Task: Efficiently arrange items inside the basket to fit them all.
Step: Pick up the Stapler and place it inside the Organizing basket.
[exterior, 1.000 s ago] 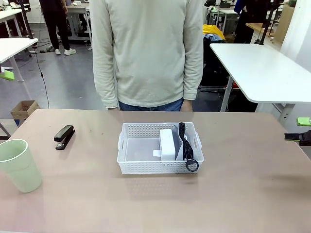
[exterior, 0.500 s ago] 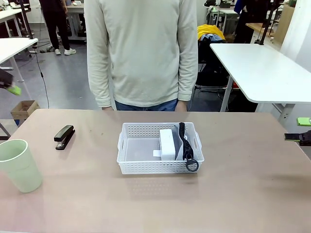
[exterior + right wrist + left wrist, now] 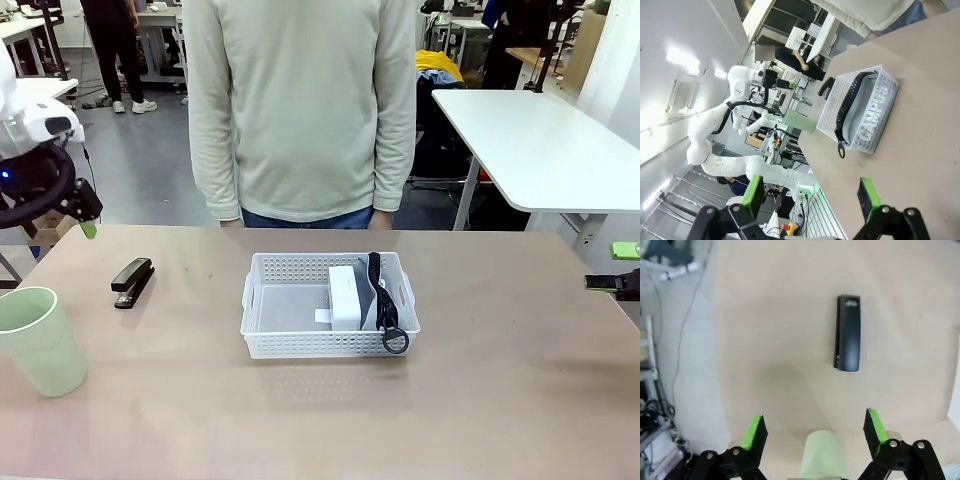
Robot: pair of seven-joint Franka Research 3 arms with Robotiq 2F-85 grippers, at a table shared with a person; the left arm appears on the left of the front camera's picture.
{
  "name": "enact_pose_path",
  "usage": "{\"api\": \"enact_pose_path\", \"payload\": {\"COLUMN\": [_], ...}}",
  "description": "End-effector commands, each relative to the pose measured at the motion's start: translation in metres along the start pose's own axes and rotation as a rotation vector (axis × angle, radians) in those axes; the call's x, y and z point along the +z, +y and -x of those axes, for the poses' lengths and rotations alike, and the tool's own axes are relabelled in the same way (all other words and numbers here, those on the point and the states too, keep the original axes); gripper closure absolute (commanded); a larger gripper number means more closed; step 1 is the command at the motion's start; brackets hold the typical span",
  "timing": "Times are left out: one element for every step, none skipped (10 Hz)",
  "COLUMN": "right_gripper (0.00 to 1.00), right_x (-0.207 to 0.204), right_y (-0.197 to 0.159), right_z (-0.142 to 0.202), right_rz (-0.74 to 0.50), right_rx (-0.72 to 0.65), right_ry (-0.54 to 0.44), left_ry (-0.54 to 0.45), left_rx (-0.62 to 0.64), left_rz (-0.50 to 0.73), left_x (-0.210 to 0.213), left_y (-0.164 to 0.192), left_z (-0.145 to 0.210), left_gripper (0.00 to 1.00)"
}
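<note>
The white perforated basket (image 3: 300, 343) sits at the middle of the bench (image 3: 500, 400), long sides running 9 to 3 o'clock, with 12 toward the person (image 3: 300, 110) standing at the far edge. Its 3 o'clock half is filled: the white clock (image 3: 344, 295) stands on edge near the middle, and the grey pouch (image 3: 368, 305) stands pressed between it and the 3 o'clock wall, its black strap (image 3: 385, 305) running along the top and looping down at the basket's 5 o'clock corner. A small white label (image 3: 322, 316) shows at the clock's foot, and the 9 o'clock half is bare floor. In the right wrist view the pouch's white "CAMPUS" print (image 3: 872, 120) reads along its side. The black stapler (image 3: 132, 281) lies flat and closed on the bench, well apart from the basket at its 9 o'clock. The pale green cup (image 3: 38, 340) stands upright at about 8 o'clock, near the bench's edge. The left jaws hang above the bench's 10 o'clock corner, wide apart and holding nothing; between their green pads (image 3: 754, 432) the wrist view looks down on the cup and, beyond it, the stapler. The right jaws, pads (image 3: 600, 283) at the bench's 3 o'clock edge, are likewise fully spread and hold nothing.
</note>
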State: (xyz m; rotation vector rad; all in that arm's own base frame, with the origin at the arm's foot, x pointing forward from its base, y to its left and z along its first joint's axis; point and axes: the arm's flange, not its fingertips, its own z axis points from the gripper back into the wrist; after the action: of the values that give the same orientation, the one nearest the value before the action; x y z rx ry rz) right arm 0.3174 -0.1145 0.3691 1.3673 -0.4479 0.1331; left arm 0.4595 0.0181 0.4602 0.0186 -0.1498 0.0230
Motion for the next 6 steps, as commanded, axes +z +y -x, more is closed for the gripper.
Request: {"api": "enact_pose_path", "payload": {"right_gripper": [0.00, 0.00, 0.00, 0.00, 0.00, 0.00], "right_x": [0.002, 0.002, 0.002, 0.002, 0.002, 0.002], "right_y": [0.001, 0.001, 0.001, 0.001, 0.001, 0.001], "right_z": [0.005, 0.005, 0.005, 0.005, 0.005, 0.005], "right_rz": [-0.006, -0.006, -0.006, -0.006, -0.006, -0.006], "right_rx": [0.019, 0.019, 0.019, 0.019, 0.019, 0.019], "right_ry": [0.013, 0.013, 0.013, 0.013, 0.013, 0.013], "left_ry": [0.058, 0.070, 0.075, 0.084, 0.111, 0.123], "left_rx": [0.014, -0.013, -0.030, -0.048, -0.062, -0.074], "left_rz": [0.035, 0.092, 0.131, 0.162, 0.168, 0.168], "left_x": [-0.006, -0.012, -0.015, -0.020, -0.027, -0.034], "left_y": [0.004, 0.002, -0.001, -0.005, -0.009, -0.014], "left_z": [-0.006, -0.005, -0.005, -0.006, -0.007, -0.009], "left_gripper": [0.00, 0.00, 0.00, 0.00, 0.00, 0.00]}}
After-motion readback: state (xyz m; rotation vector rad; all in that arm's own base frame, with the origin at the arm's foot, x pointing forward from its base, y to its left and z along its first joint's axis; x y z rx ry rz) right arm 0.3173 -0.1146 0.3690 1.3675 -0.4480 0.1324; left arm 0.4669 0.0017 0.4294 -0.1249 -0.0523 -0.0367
